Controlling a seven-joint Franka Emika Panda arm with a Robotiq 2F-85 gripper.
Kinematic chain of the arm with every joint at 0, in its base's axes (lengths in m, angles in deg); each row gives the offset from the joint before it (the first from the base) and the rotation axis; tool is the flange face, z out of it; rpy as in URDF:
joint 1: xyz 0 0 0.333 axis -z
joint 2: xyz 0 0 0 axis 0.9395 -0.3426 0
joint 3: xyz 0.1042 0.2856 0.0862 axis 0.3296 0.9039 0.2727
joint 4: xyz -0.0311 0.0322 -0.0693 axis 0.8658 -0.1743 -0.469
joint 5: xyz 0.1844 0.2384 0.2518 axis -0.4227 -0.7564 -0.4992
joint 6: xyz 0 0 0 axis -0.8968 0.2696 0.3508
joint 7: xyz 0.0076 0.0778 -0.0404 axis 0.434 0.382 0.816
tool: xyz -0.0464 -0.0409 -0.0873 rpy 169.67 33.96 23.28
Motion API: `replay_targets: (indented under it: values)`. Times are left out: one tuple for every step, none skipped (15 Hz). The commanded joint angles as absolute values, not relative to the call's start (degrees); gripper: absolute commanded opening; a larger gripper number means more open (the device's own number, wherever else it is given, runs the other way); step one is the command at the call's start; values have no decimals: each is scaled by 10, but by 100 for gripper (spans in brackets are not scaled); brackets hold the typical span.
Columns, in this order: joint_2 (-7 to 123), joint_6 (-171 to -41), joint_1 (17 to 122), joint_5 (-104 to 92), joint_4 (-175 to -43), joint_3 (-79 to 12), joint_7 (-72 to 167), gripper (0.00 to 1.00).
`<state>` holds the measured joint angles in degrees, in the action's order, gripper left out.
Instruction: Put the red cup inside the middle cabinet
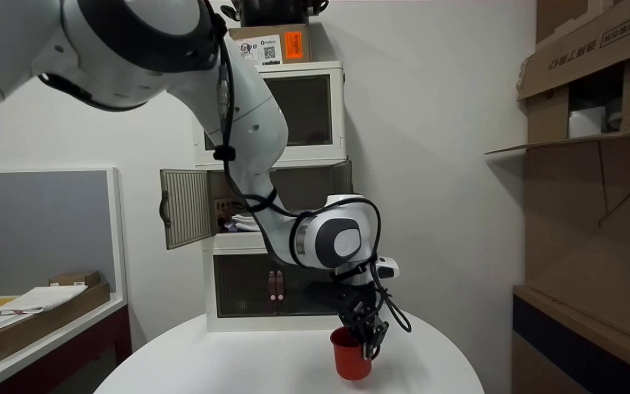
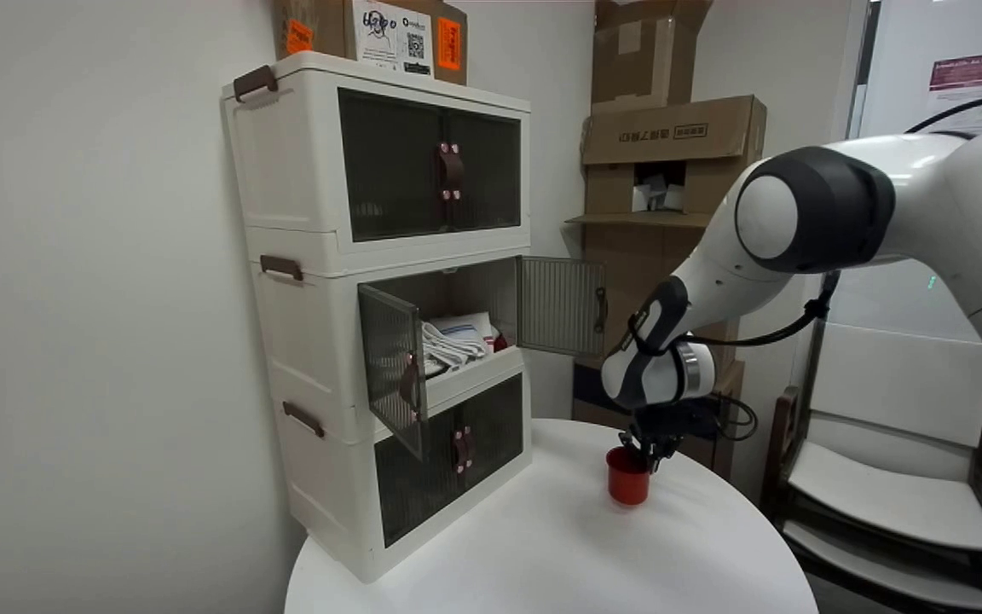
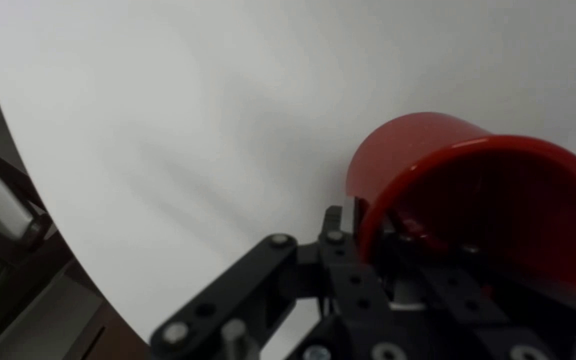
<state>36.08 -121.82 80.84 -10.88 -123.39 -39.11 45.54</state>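
Arm (image 1: 255,109) in downward arch, pincer (image 3: 369,227) astride the red cup's (image 2: 627,480) rim

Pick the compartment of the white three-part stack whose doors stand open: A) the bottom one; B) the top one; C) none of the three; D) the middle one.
D: in an exterior view, the middle cabinet has its two doors angled outward, with white cloth showing inside, while the top doors and bottom doors are shut.

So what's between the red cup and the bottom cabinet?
Just white tabletop, bare from the bottom cabinet to the red cup, as shown in an exterior view.
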Motion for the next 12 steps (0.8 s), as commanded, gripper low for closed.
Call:
replay_targets:
  values:
    - [459,-1249,815,-111,-1324,-377,503,2]
    - [490,-1248,818,-113,-1347,-373,516,2]
    - [512,-1242,820,-115,-1362,-369,527,2]
    - [543,-1234,822,-116,-1382,-367,540,2]
    - [566,-1231,825,-119,-1396,-364,553,2]
    - [599,-1222,827,-120,-1416,-363,568,2]
    - [621,-1219,829,-122,-1429,-362,582,2]
    - [652,-1220,829,-123,-1448,-360,602,2]
    - [673,-1215,829,-125,-1459,-360,616,2]
    - [700,-1209,829,-141,-1471,-352,648,2]
    - [722,-1202,824,-150,-1480,-350,667,2]
    - [742,-1194,818,-164,-1482,-346,697,2]
